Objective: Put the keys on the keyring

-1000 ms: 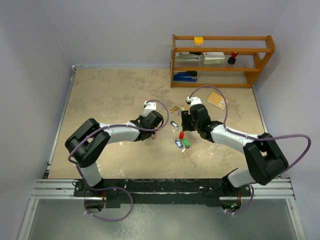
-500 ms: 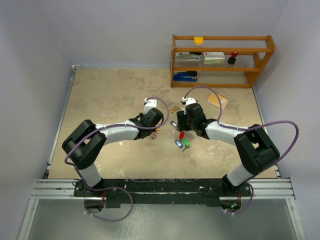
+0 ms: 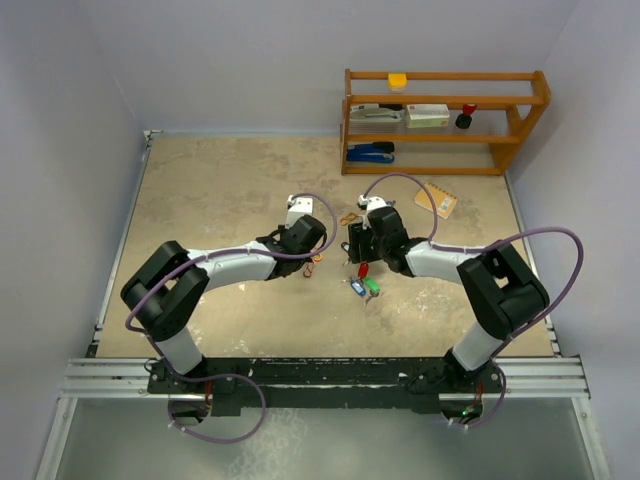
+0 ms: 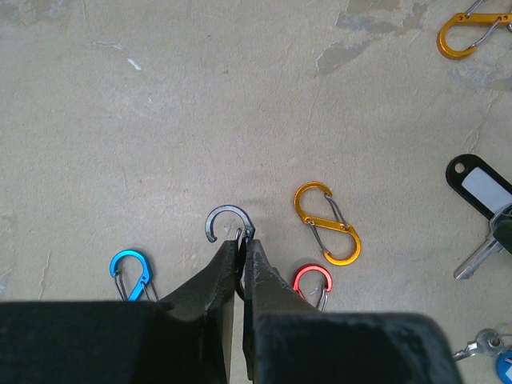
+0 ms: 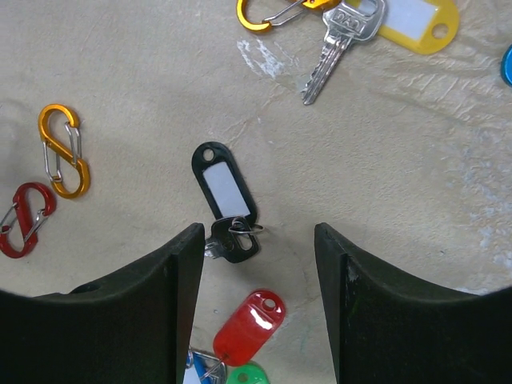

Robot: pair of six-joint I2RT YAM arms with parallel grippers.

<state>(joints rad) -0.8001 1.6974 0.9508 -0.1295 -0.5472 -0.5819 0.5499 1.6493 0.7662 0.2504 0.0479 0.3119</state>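
Beige mottled tabletop (image 3: 220, 190), pale grey walls (image 3: 250, 60), wooden shelf (image 3: 445, 75) back right

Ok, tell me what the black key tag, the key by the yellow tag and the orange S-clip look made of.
Black tag: glossy moulded plastic, apparently, with a white paper-like insert. Key: silvery metal, bright glints. Orange S-clip: probably anodised metal, given its satiny coloured sheen.

1. I see a beige, mottled worktop (image 3: 220, 190), with a wooden shelf (image 3: 445, 120) standing at its far right corner.
2. Near the middle lie a black-and-white tagged key (image 5: 226, 196), a red tag (image 5: 250, 326) and a yellow tagged key (image 5: 376, 20).
3. Left of them lie an orange S-clip (image 5: 62, 150), a red S-clip (image 5: 24, 218) and a blue S-clip (image 4: 132, 274), none touching.
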